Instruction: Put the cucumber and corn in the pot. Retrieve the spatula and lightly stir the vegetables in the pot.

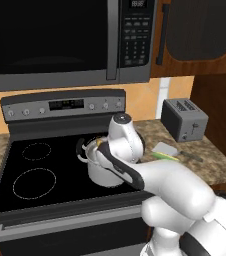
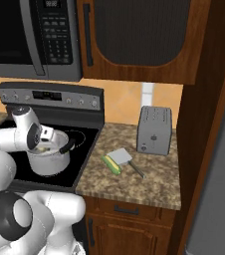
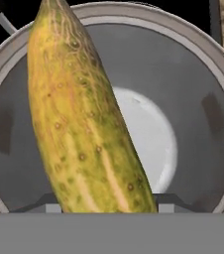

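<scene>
The steel pot (image 1: 104, 176) (image 2: 48, 162) stands on the stove's front right burner. My gripper (image 1: 99, 149) (image 2: 47, 141) points down into it, shut on the yellow-green cucumber. In the hand view my gripper (image 3: 106, 206) holds the cucumber at its lower end, and the cucumber slants across the pot (image 3: 193, 44) above its shiny bottom. On the granite counter to the right lies the green and yellow corn (image 1: 165, 156) (image 2: 111, 165). It rests against the pale blade of the spatula (image 1: 165, 148) (image 2: 120, 157), whose thin dark handle points right.
A black glass stovetop (image 1: 35, 170) spreads left of the pot. A steel toaster (image 1: 184, 120) (image 2: 154, 130) stands at the back of the counter (image 2: 149, 184). A microwave (image 1: 60, 40) hangs over the stove, with wooden cabinets to its right.
</scene>
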Tool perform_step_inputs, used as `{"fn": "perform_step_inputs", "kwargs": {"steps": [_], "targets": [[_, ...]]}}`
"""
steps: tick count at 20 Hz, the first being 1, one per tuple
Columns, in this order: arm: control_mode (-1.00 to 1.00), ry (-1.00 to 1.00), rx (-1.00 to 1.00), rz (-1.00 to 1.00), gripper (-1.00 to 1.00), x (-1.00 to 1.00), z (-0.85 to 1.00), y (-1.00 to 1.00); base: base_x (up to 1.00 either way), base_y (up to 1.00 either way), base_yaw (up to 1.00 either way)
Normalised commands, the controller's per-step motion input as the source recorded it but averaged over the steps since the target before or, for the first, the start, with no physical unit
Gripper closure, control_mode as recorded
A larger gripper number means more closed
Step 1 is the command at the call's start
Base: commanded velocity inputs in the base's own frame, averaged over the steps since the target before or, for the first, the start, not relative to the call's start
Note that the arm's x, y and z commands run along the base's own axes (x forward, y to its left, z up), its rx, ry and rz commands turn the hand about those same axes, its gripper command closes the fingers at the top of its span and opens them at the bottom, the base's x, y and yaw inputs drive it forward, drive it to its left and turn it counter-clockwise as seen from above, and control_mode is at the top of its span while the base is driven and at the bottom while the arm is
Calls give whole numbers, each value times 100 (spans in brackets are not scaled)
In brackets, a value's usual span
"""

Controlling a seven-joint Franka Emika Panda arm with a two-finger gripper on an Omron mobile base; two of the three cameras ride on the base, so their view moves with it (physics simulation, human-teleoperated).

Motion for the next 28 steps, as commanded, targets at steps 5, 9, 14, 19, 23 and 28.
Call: {"fn": "perform_step_inputs", "kwargs": {"steps": [5, 9, 14, 19, 23, 28], "targets": [[-100, 0, 2, 1, 100, 1, -14, 0, 0, 0, 0], [-100, 0, 1, 0, -100, 12, -1, 0, 0, 0, 0], [-100, 0, 2, 0, -100, -5, 9, 0, 0, 0, 0], [-100, -6, 2, 0, -100, -31, 63, 0, 0, 0, 0], [-100, -13, 3, 0, -100, -94, 98, -34, 0, 0, 0], [-100, 3, 3, -9, -100, -63, 33, -97, 0, 0, 0]]}}
